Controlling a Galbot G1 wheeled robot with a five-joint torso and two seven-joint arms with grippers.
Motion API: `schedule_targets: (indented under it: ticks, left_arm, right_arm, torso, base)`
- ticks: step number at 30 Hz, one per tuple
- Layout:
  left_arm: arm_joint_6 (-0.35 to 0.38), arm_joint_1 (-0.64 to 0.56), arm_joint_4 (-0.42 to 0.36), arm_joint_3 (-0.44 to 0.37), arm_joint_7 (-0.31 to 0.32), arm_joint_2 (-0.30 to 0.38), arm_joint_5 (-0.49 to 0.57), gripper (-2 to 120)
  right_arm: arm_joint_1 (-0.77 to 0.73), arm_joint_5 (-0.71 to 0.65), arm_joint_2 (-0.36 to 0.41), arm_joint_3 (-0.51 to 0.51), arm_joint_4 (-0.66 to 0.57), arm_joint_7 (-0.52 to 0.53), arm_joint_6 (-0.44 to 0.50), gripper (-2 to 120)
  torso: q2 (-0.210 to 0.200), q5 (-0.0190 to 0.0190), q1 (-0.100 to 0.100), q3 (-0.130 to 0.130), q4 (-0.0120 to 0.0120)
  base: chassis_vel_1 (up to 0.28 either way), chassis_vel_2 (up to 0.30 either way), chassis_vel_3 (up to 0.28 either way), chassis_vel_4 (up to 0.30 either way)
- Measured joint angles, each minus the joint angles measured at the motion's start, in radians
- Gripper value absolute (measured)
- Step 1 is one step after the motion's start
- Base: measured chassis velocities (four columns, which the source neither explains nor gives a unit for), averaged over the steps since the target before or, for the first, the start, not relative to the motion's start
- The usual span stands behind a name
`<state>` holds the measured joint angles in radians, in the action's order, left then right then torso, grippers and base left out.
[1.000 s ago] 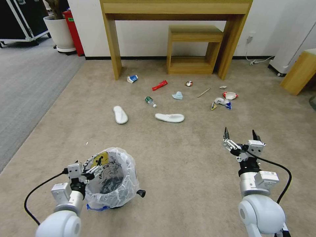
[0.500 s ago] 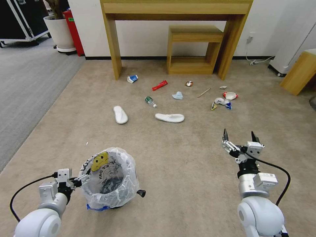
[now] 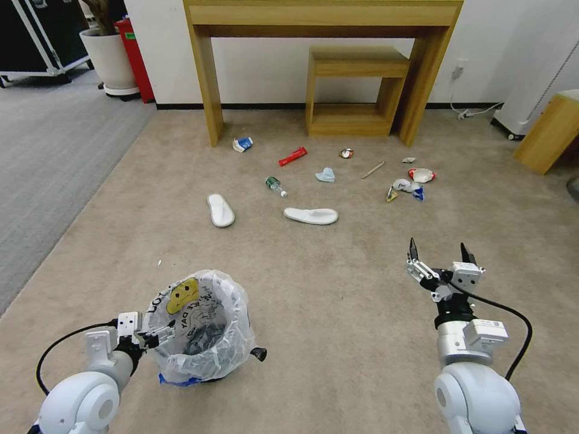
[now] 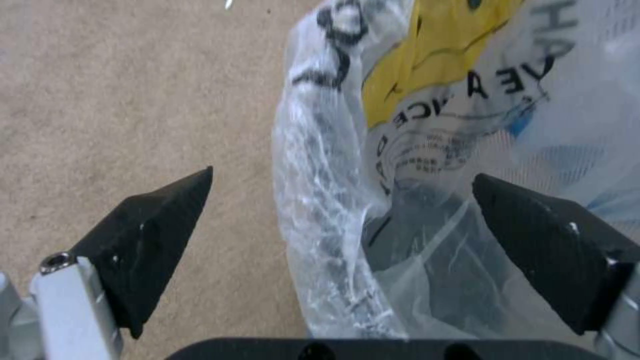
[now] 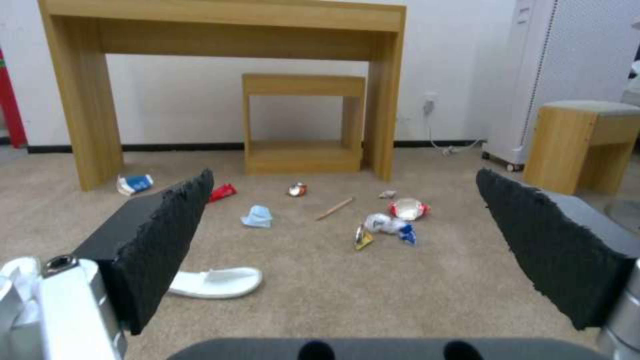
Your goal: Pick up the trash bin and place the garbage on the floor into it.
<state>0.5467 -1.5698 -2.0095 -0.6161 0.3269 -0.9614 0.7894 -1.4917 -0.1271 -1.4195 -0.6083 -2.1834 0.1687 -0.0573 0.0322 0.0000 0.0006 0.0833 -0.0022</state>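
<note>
The trash bin [image 3: 202,328], lined with a crinkly white bag, stands on the beige floor [image 3: 338,295] at the near left. My left gripper [image 3: 158,333] is open at its left rim; in the left wrist view the bag's rim [image 4: 320,200] lies between the fingers [image 4: 153,225], one outside and one over the inside. My right gripper [image 3: 439,253] hangs open and empty at the near right. The garbage lies farther off: two white slippers [image 3: 220,210] [image 3: 311,215], a bottle [image 3: 275,185], a red wrapper [image 3: 292,156], a carton [image 3: 242,144], a mask [image 3: 325,175], a can [image 3: 345,153] and a stick [image 3: 373,169].
A wooden desk [image 3: 322,15] with a small shelf unit [image 3: 353,90] stands against the far wall. A wooden stool [image 3: 552,129] is at the far right. Grey carpet [image 3: 48,157], a plant pot [image 3: 111,60] and a black case lie at the far left.
My left arm drew back and lowered from the top of the bin's rim, then edged in again at the rim's left side. The right gripper barely moved.
</note>
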Motion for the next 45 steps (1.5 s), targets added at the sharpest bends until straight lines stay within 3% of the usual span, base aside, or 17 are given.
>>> schedule_targets:
  ticks: [10,22,45]
  left_arm:
    - [0.001,0.057,0.053,0.045,0.007,0.014,0.038,99]
    - [-0.005,0.088,0.086,0.071,0.01,0.013,0.052,83]
    - [-0.024,0.065,0.094,0.065,-0.013,-0.011,0.023,4]
  right_arm:
    - [0.003,0.003,-0.005,-0.003,0.011,-0.001,-0.001,100]
    - [0.009,0.003,-0.002,-0.007,0.025,-0.001,0.005,100]
    - [0.012,0.005,-0.001,-0.004,0.045,-0.002,0.033,100]
  torso:
    - [0.0,-0.0001,0.0,0.0,-0.0001]
    - [0.0,0.0002,0.0,0.0,-0.0001]
    - [0.0,0.0003,0.0,0.0,0.0]
  base:
    - [0.0,0.0,0.0,0.0]
    - [0.0,0.0,0.0,0.0]
    - [0.0,0.0,0.0,0.0]
